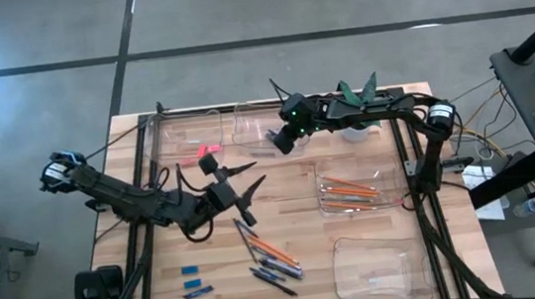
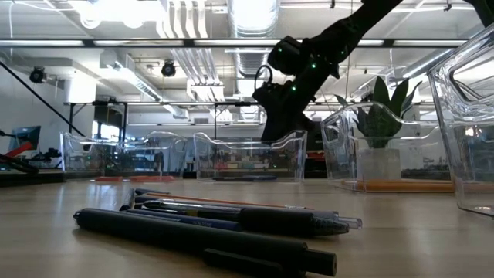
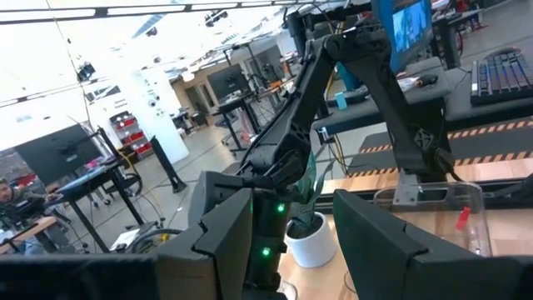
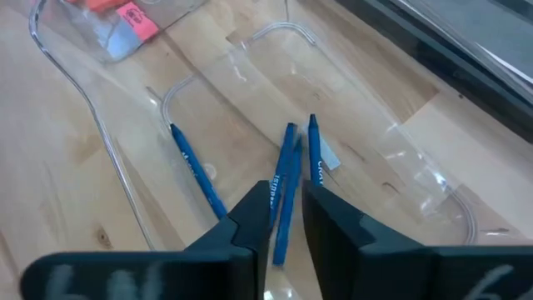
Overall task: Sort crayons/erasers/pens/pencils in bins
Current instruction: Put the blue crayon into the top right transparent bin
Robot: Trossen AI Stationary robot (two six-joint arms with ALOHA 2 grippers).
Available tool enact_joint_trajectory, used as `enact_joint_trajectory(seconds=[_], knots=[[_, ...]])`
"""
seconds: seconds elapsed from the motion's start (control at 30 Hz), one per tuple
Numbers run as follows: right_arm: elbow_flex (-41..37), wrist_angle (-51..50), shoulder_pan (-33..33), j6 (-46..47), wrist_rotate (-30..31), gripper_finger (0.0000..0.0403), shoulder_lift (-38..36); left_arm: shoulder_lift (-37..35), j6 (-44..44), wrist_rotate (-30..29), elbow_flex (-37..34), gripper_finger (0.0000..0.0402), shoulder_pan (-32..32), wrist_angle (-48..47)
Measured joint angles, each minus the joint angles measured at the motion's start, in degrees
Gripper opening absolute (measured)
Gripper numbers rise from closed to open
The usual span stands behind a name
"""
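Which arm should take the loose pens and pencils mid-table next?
Left. The left gripper hangs open just beside the loose pile, while the right gripper is busy over the crayon bin at the table's far edge.

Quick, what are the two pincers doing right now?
Left pincer: open, holding nothing.
Right pincer: opening, holding nothing, above a clear bin.

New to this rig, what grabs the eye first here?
The right gripper above the far bin, nothing between its jaws, four blue crayons lying in that bin. Mid-table, the left gripper hangs part open above the heap of pens and pencils.
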Motion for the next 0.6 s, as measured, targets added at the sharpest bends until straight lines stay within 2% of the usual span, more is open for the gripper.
enact_joint_trajectory(seconds=[0.2,0.27,0.4,0.47,0.53,0.6], knots=[[0.1,-0.6,0.0,0.1,-0.1,0.0091,-0.1,0.0,0.0,-1.9,0.0,0.0156,0.0,-0.1],[1.8,-4.3,0.0,0.1,-0.2,0.0099,-0.3,0.0,-0.1,-7.1,0.0,0.0156,-0.1,-0.2],[8.7,-15.1,0.1,-0.7,-0.2,0.0109,-1.9,-0.3,-0.2,-22.8,-0.1,0.0156,-1.6,-1.6],[11.9,-19.9,0.7,-2.2,-0.1,0.0111,-2.6,-0.4,-0.2,-26.9,-0.2,0.0156,-2.6,-2.2],[14.7,-24.1,1.8,-3.6,-0.1,0.0111,-3.1,-0.4,-0.4,-27.3,-0.4,0.0156,-3.6,-2.2],[17.4,-26.8,3.3,-4.5,-0.2,0.0108,-3.8,-0.3,-3.0,-25.0,-0.8,0.0156,-4.0,-3.2]])
